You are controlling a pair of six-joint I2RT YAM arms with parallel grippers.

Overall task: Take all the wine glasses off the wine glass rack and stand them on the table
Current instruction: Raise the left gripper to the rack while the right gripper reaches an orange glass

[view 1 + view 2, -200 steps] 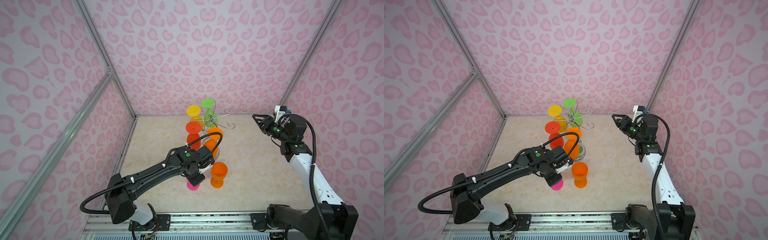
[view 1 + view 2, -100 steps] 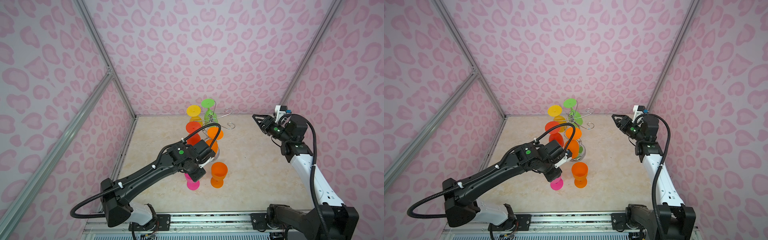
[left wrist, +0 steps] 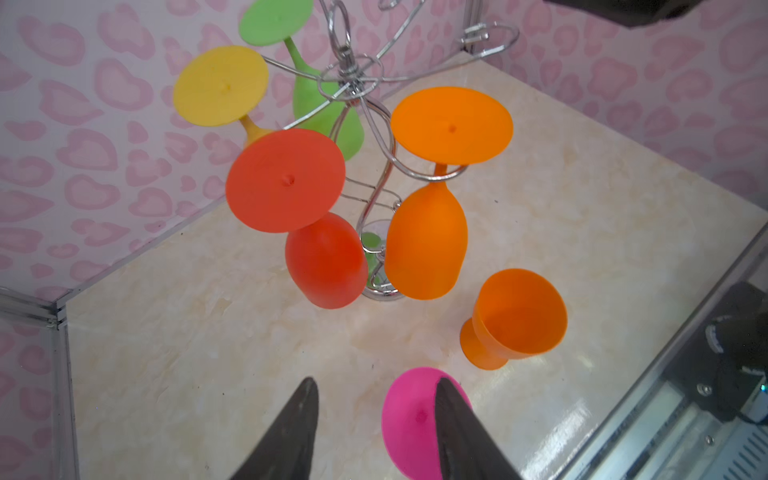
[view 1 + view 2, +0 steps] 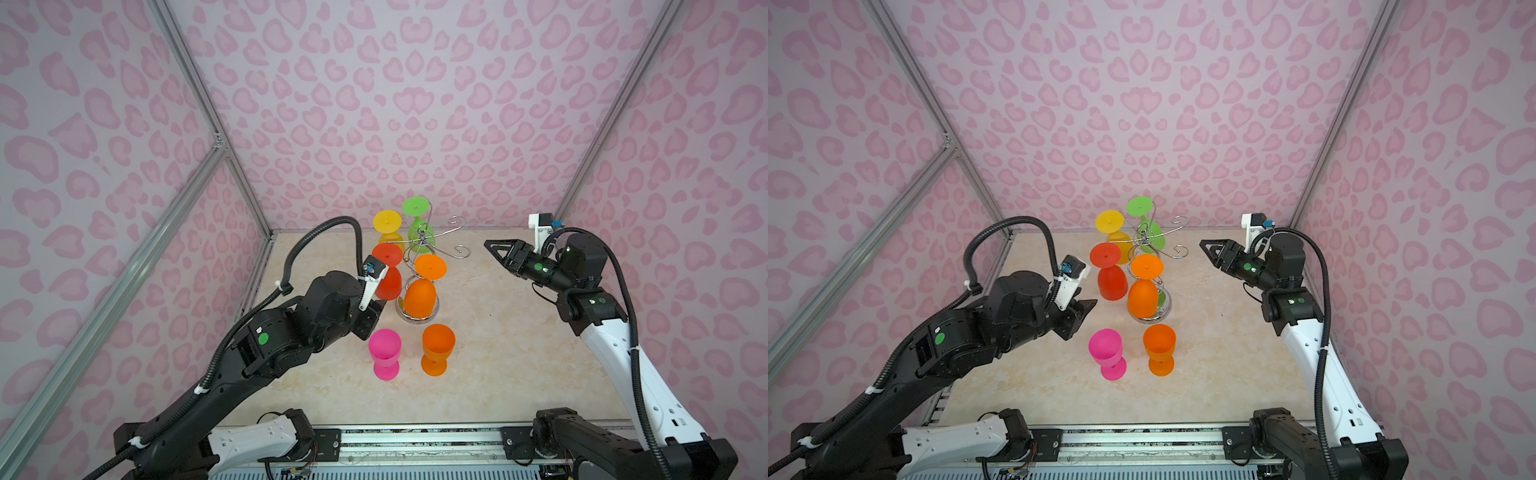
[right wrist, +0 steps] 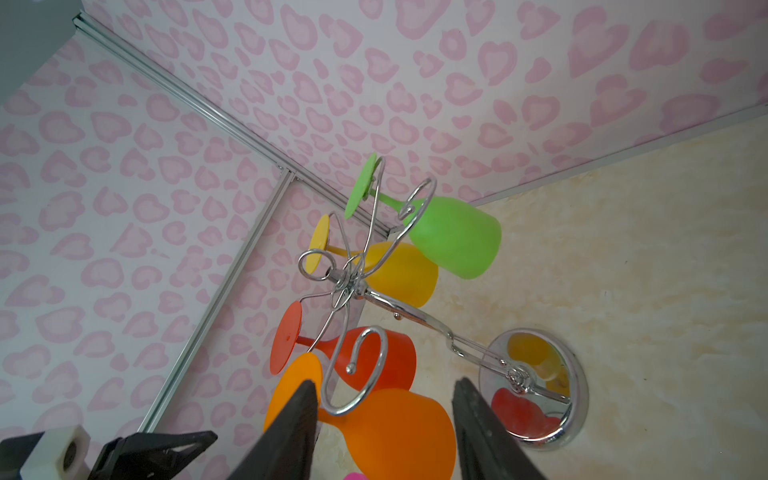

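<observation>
1. The wine glass rack [image 5: 575, 386] stood upright on the table [image 4: 519, 353], with a chrome twisted stem and a round mirrored base.
2. Four glasses hung bowl-down from the rack's hooks. The green glass [image 5: 457, 237] was on the rack's far side and the yellow glass [image 4: 386, 222] on its far-left side.
3. The red glass [image 4: 388, 282] hung on the rack's left. The orange hanging glass [image 4: 420, 297] hung on the near side, bowl just over the rack's base.
4. The pink wine glass [image 4: 384, 351] was off the rack. It stood upright on its foot on the table, in front of the rack's base and slightly to its left.
5. The orange standing glass [image 4: 437, 347] was also upright on the table in front of the rack's base. It was just beside the pink wine glass and not touching it.
6. The left gripper [image 3: 376, 382] had its fingers spread with nothing between them. It hovered left of the rack's base, well higher than the pink wine glass, and both top views showed it clear of that glass.
7. The right gripper [image 4: 489, 244] was well apart to the rack's right at about hook height, pointing at the rack. Its fingers were parted and it held nothing.
</observation>
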